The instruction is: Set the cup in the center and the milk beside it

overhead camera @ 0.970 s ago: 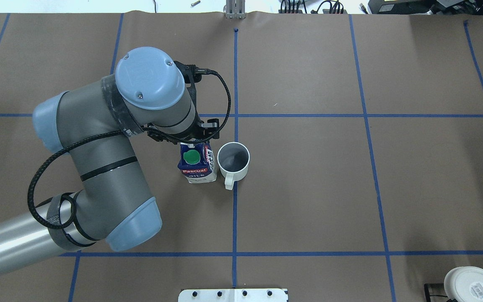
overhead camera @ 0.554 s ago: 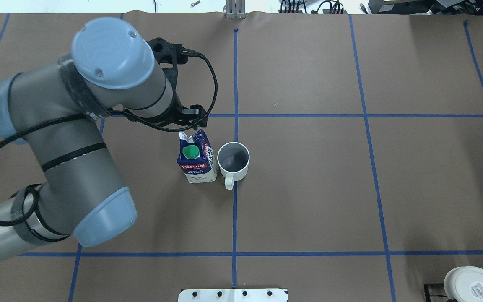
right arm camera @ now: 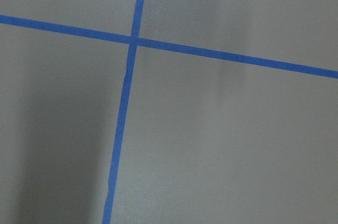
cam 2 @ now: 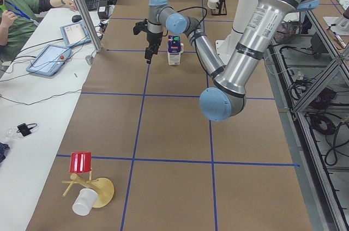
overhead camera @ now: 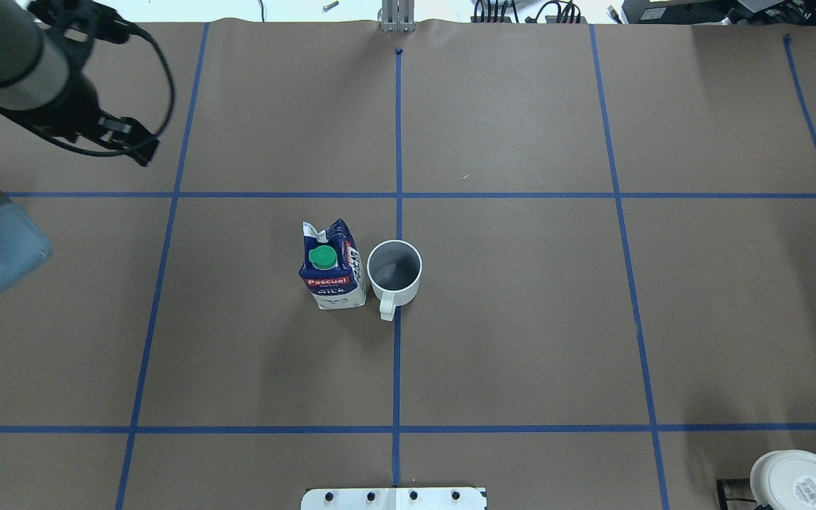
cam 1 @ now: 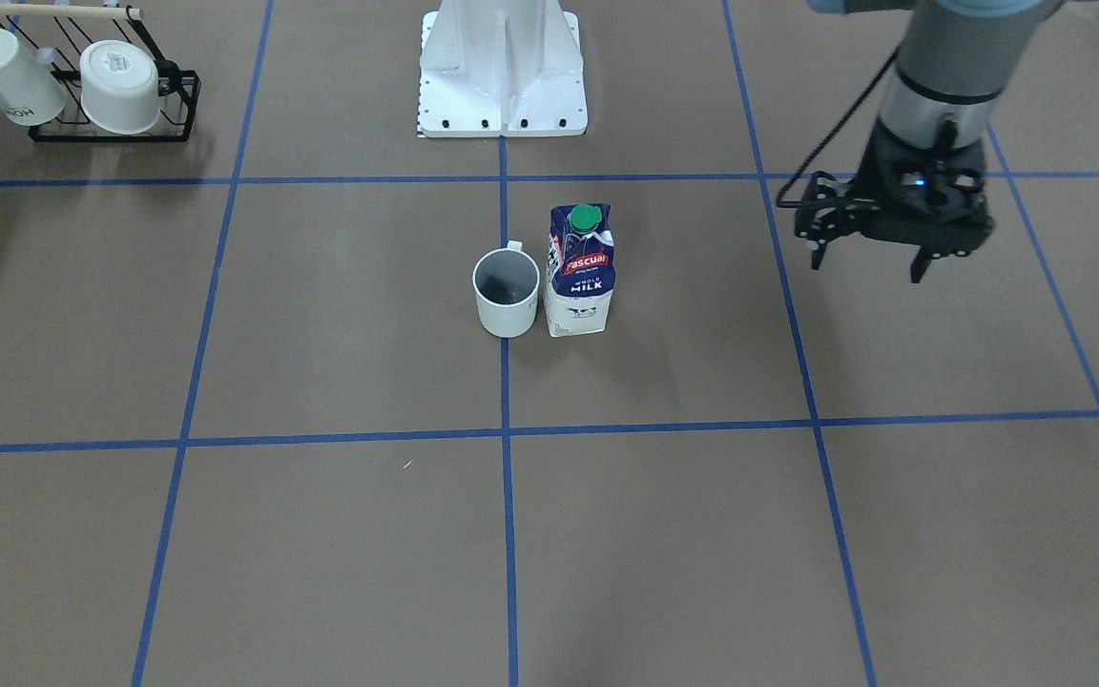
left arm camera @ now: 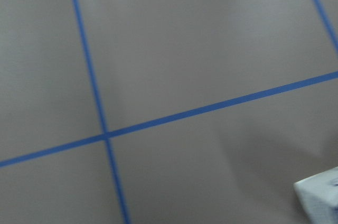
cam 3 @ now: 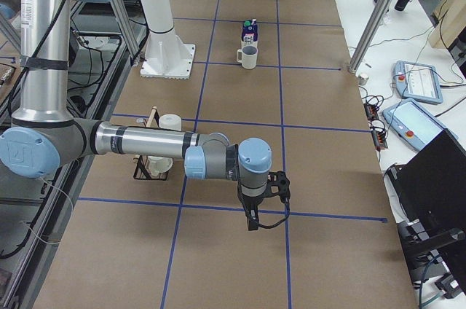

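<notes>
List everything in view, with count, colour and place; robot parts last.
cup: one, white, grey inside; on the middle tape line, handle toward the robot.
milk: one, blue-and-white, green cap; upright, close beside the cup on the robot's left.
rack: one, black wire; corner on the robot's right, holding two white cups.
red cup: one; table's left end, with a pale cup and a wooden stand.
table: one, brown, blue tape grid.
base mount: one, white; robot's edge.
left gripper: one, black; open, empty, raised, apart from the milk.
right gripper: one, dark; above bare table at the right end, state unclear.
</notes>
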`<state>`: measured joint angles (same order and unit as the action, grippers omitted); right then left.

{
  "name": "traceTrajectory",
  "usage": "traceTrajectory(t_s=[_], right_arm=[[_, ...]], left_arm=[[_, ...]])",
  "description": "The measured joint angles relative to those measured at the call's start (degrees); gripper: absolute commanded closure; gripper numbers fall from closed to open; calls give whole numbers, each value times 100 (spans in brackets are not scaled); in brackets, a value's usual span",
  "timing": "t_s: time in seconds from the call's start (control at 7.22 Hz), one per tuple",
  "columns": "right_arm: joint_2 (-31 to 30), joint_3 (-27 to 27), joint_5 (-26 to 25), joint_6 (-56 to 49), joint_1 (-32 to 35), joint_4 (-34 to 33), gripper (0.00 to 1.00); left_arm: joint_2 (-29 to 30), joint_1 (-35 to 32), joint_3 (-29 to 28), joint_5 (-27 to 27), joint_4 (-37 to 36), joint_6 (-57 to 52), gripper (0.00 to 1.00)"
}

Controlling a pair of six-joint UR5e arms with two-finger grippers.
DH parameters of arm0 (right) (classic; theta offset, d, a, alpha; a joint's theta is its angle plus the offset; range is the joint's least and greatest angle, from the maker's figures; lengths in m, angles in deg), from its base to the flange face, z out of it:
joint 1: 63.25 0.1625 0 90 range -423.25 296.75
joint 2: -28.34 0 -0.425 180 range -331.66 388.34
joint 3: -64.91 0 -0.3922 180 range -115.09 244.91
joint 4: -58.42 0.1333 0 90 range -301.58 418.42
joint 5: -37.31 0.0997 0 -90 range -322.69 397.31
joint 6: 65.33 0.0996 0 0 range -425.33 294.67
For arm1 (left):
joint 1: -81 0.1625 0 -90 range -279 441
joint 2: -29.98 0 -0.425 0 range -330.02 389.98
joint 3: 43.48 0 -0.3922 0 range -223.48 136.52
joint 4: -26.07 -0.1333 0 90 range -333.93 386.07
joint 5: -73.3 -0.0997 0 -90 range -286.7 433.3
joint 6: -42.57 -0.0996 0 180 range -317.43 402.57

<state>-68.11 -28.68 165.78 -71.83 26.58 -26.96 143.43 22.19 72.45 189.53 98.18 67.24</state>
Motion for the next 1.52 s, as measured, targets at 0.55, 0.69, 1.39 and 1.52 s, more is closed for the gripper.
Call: traceTrajectory(t_s=[0.55, 0.69, 1.39, 1.52], right_arm=[[-2, 163, 2, -1, 0, 215, 0], [-4, 171, 2, 0, 0, 226, 0], [-5, 175, 2, -1, 6, 243, 0], [-3, 175, 2, 0, 6, 247, 0]], left_arm=[[-1089, -2401, -1658, 917, 114, -3985, 2], [-1150, -2721, -2149, 936, 162, -4282, 2], [-2444, -3552, -2550, 2186, 1507, -4030, 2], [-2535, -3586, -2452, 2261, 1623, -3598, 2]])
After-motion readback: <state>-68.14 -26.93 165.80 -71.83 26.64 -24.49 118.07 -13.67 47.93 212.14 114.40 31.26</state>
